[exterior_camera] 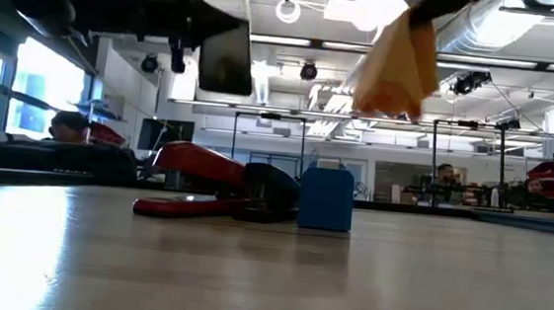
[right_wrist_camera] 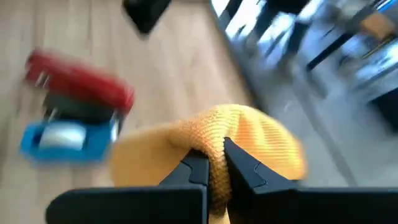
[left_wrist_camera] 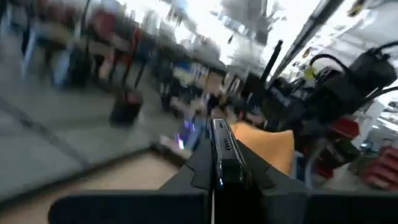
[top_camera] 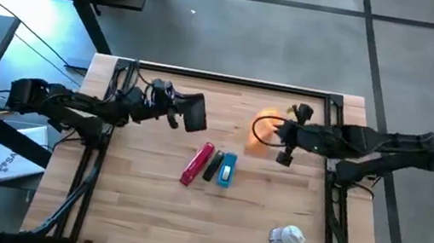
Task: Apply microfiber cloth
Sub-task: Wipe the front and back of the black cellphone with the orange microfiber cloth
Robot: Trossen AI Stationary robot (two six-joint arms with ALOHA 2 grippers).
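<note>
Above the wooden table (top_camera: 143, 214), the right tool (right_wrist_camera: 214, 163) – arm reaching in level – pinches the microfiber cloth (right_wrist_camera: 249, 146) aloft.

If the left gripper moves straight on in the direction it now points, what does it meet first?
Probably the microfiber cloth, held up by the right gripper. The left gripper points across the table toward it, with only air between, though the depth is uncertain.

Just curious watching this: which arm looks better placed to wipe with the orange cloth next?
The right. Its gripper is shut on the microfiber cloth, held above the table. The left gripper holds a dark flat object instead.
</note>
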